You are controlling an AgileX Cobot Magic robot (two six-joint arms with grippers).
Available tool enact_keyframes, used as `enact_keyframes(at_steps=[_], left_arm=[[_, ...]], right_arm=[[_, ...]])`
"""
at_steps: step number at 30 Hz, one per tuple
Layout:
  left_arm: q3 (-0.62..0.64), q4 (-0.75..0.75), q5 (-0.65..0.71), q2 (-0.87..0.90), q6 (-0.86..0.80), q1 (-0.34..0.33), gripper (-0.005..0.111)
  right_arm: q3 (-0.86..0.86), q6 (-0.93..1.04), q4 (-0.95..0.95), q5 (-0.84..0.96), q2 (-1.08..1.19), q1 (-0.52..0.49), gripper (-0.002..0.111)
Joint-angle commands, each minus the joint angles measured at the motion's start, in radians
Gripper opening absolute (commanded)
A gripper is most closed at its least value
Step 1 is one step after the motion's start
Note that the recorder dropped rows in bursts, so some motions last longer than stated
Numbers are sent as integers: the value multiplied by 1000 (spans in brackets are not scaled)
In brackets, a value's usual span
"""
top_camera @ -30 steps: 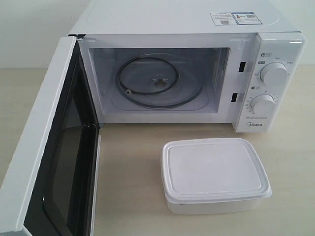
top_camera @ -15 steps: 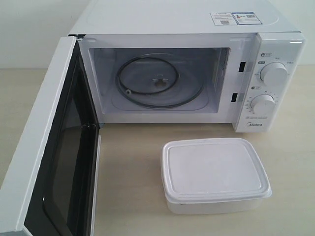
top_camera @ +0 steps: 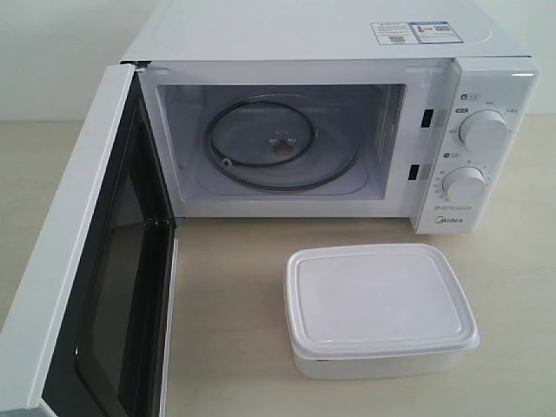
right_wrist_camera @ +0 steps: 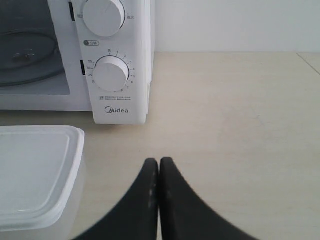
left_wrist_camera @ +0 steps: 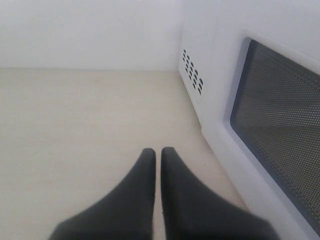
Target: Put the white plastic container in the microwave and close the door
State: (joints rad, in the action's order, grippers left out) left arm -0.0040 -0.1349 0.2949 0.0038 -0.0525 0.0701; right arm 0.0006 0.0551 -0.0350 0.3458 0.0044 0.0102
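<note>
The white plastic container (top_camera: 380,308) sits lidded on the tabletop (top_camera: 234,304) before the microwave (top_camera: 304,35), whose door (top_camera: 78,261) stands wide open. The right fingers (right_wrist_camera: 175,205) are clenched on nothing; the left fingers (left_wrist_camera: 140,195) seem clenched too, empty.

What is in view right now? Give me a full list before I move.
microwave: one, white, at the back of the table
door: one, white with a black inner frame, swung wide open on the left
turntable: one, clear glass, inside the otherwise empty cavity
upper dial and lower dial: two, white, stacked on the right panel
sticker: one, white and blue, on top of the microwave
container: one, white, lid on, on the table in front of the microwave, right of centre
table: one, pale wood
left fingers: black, shut, empty, beside the door's outer face
right fingers: black, shut, empty, beside the container
</note>
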Motion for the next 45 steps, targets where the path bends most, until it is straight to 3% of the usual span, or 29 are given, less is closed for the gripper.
enact_keyframes(at_steps=[1, 19, 32, 38, 42, 45], left_arm=[[4, 4, 1, -4, -2, -2, 4], [4, 4, 1, -4, -2, -2, 4], [4, 4, 1, -4, -2, -2, 4], [4, 4, 1, -4, -2, -2, 4], [4, 4, 1, -4, -2, -2, 4], [4, 4, 1, -4, -2, -2, 4]], right_arm=[[-1, 1, 0, -12, -4, 0, 0], [-1, 3, 0, -53, -4, 0, 0], [-1, 3, 0, -391, -4, 0, 0], [-1, 93, -7, -582, -4, 0, 0], [-1, 93, -30, -636, -4, 0, 0], [-48, 141, -46, -638, 116, 0, 0]])
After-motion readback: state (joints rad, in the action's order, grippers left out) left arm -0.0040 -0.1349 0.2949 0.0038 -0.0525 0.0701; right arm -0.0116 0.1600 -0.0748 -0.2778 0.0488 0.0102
